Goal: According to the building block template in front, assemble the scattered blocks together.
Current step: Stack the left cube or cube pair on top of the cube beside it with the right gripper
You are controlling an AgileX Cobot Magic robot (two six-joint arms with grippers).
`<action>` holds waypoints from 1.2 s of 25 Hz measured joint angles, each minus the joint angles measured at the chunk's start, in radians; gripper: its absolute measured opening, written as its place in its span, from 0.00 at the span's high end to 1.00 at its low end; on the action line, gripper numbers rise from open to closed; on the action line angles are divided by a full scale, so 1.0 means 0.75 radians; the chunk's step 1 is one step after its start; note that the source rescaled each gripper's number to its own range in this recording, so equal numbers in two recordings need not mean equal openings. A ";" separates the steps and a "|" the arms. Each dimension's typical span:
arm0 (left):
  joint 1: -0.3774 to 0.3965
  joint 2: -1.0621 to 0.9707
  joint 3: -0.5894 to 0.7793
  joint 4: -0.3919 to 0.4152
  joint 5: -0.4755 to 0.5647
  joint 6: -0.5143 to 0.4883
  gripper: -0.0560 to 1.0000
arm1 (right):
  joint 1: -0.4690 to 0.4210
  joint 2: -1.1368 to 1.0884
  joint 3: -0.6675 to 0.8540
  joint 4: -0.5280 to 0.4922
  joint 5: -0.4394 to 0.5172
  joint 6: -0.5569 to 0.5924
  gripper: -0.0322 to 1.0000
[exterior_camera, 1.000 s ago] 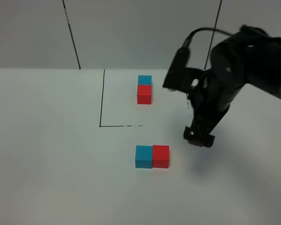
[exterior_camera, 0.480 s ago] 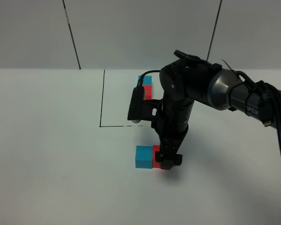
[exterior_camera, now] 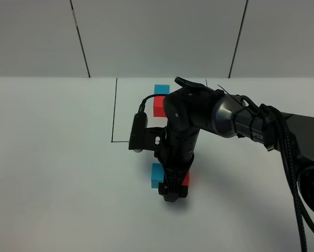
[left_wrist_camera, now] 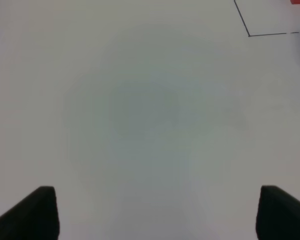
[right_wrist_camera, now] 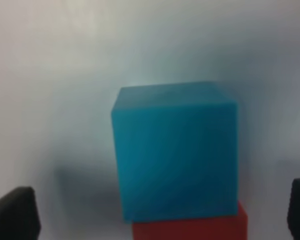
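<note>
The scattered blocks lie touching in the middle of the white table: a cyan-blue cube [exterior_camera: 156, 176] and a red cube [exterior_camera: 186, 178], the red one mostly hidden behind my right arm. My right gripper [exterior_camera: 173, 192] has reached down over them. In the right wrist view the cyan-blue cube [right_wrist_camera: 175, 150] and red cube [right_wrist_camera: 190, 227] sit between the widely spread fingertips [right_wrist_camera: 12, 212] of the open right gripper [right_wrist_camera: 155, 212], which touch neither cube. Behind, the building block template's cyan-blue cube [exterior_camera: 161, 88] and red cube [exterior_camera: 158, 105] stand inside the black outline [exterior_camera: 115, 110]. My left gripper [left_wrist_camera: 159, 212] is open over bare table.
The right arm [exterior_camera: 219, 115] and its cable [exterior_camera: 293, 173] stretch in from the right, covering the outline's right side. A corner of the outline [left_wrist_camera: 249, 35] shows in the left wrist view. A grey wall with dark seams [exterior_camera: 80, 39] rises behind the table.
My right arm swung left from beside the scattered blocks and came down over them, now covering most of the red one. The blocks and the left gripper have not moved.
</note>
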 joint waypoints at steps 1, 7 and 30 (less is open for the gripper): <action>0.000 0.000 0.000 0.000 0.000 0.000 0.11 | 0.000 0.005 0.000 0.004 -0.008 0.000 0.00; 0.000 0.000 0.000 0.000 0.000 0.000 0.11 | 0.000 0.011 -0.001 0.021 -0.043 0.000 0.00; 0.000 0.000 0.000 0.000 0.000 0.000 0.11 | 0.000 0.056 -0.001 0.029 -0.055 0.036 0.95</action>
